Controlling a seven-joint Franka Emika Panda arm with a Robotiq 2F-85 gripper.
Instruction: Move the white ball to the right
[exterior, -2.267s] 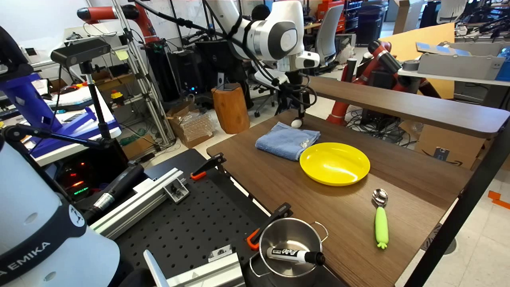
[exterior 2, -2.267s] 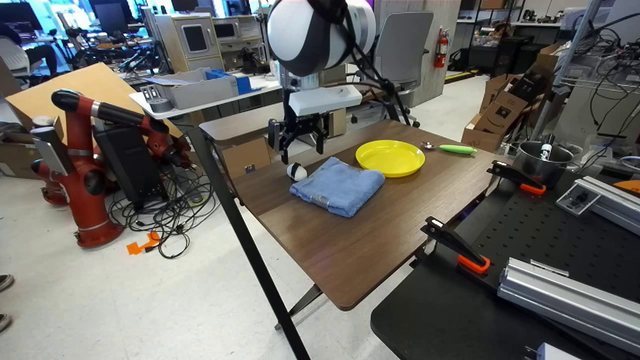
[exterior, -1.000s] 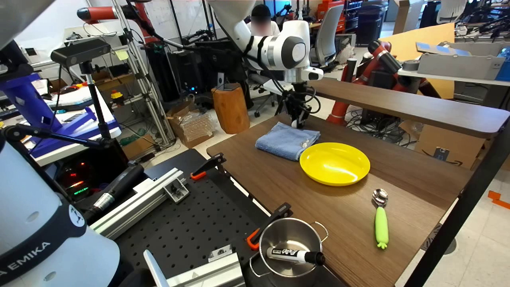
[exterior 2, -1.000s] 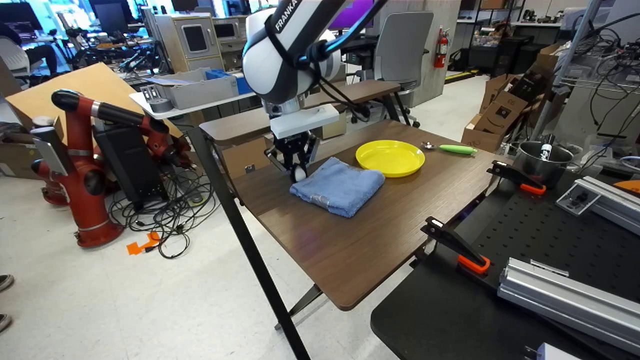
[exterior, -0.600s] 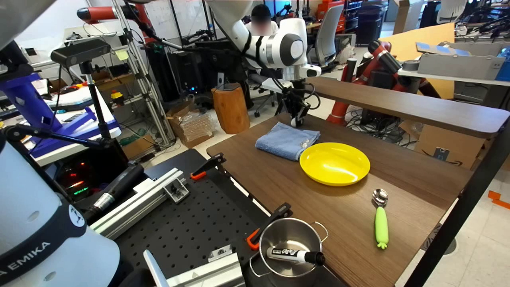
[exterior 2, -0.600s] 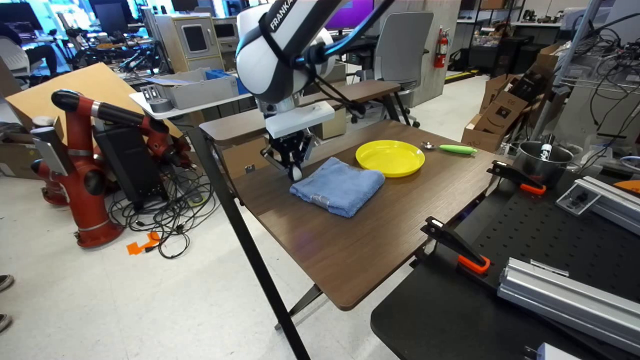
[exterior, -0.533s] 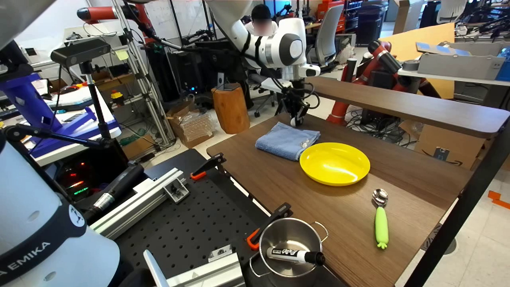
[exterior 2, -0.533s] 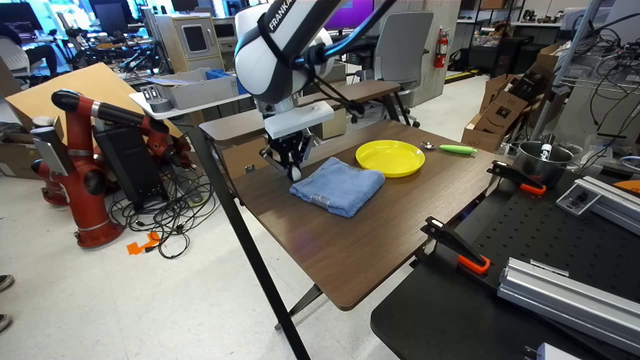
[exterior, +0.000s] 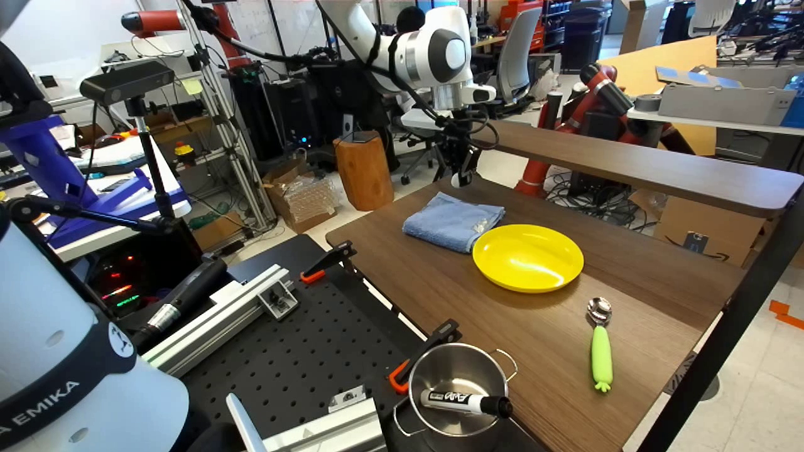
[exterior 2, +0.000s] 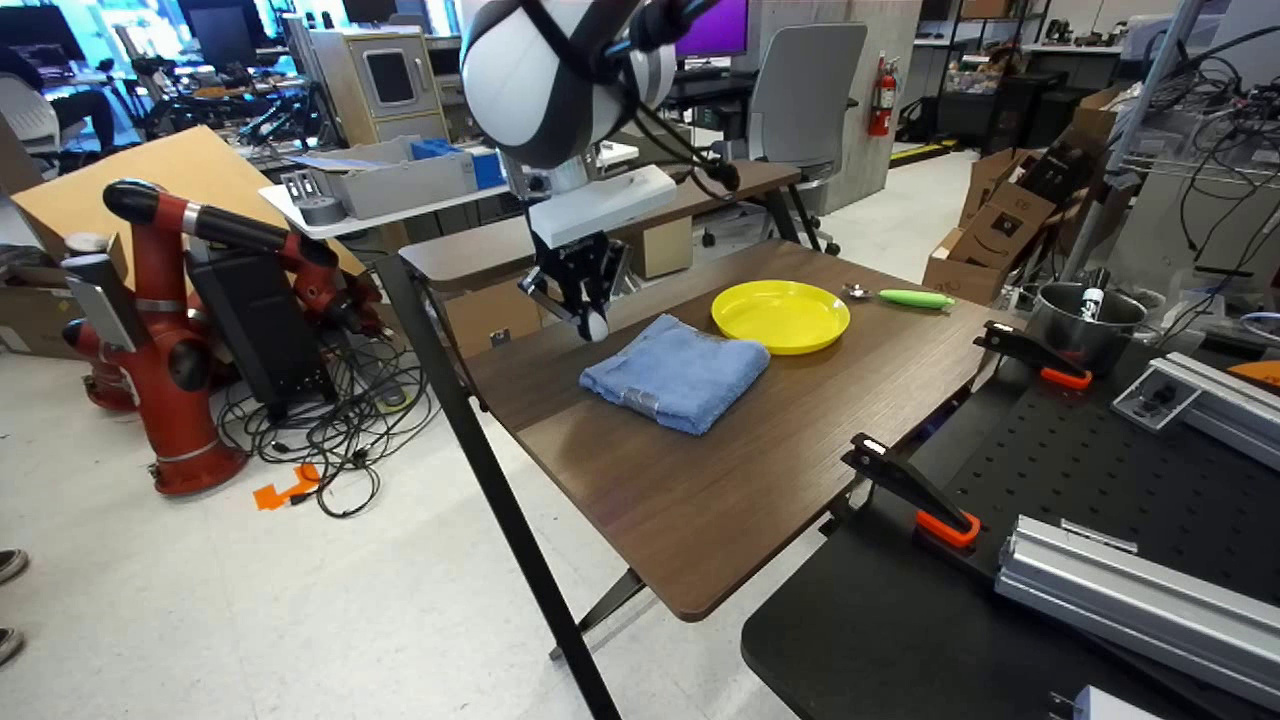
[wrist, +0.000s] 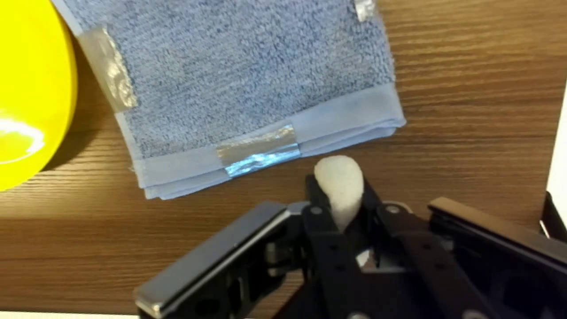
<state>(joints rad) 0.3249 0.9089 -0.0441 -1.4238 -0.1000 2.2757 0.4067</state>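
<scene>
Held item: small round white ball (wrist: 339, 177) in black two-finger gripper (wrist: 343, 196)

The fingers (wrist: 372, 195) are clamping the ball, partly hiding it. The wrist view is cutting off the glossy round yellow plate (wrist: 31, 71) and the folded blue terry towel (wrist: 243, 75). In both exterior views, ball and gripper are hanging higher over the brown wood-grain table (exterior 2: 700, 490) than half a second earlier.

In an exterior view, the black gripper (exterior: 463, 178) holds the small round white ball (exterior: 456, 181) beyond the folded blue terry cloth (exterior: 450, 221).
</scene>
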